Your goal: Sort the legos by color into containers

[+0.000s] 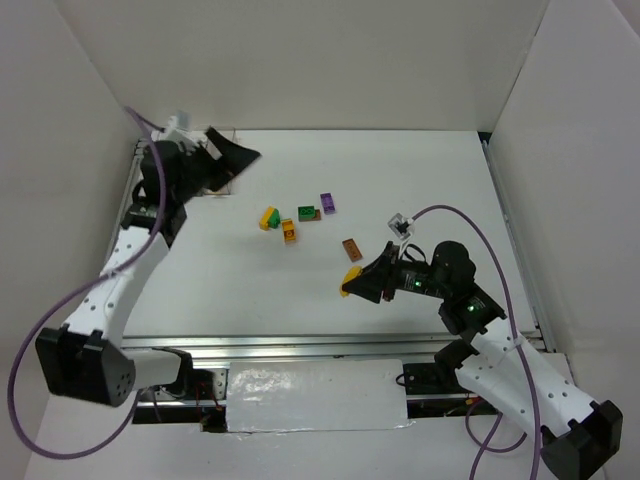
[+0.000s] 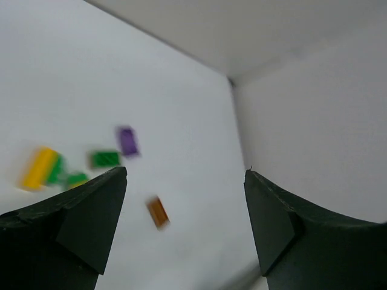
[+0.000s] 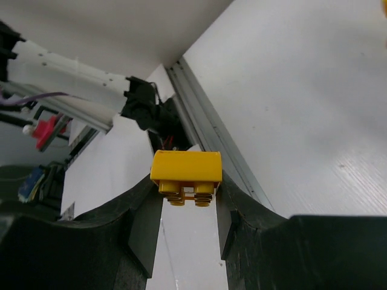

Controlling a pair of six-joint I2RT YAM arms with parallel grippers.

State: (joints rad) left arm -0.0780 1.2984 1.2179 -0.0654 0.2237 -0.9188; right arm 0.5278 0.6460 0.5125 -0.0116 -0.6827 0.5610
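The right gripper is held above the near middle of the white table, its black fingers closed narrowly on a yellow brick. In the right wrist view the yellow brick is seen clamped between the fingers, studs showing at its lower edge, the side facing the camera smooth and glossy. The left gripper is raised at the far left corner with its jaws spread wide and nothing between them. Of a clear container only a thin rim is seen beneath it, the rest being hidden. The loose bricks are gathered mid-table: a yellow and green pair, an orange brick just beside it, a green brick, a purple brick and, apart towards the right arm, a brown brick. All are small, hard-edged and studded. They are blurred in the left wrist view, where the purple brick and brown brick are made out between the tapered fingers. The table is enclosed by plain white walls on three sides and bounded at the near edge by a ribbed metal rail. A purple cable is looped over the right arm. Open surface is left far, right and near of the bricks.
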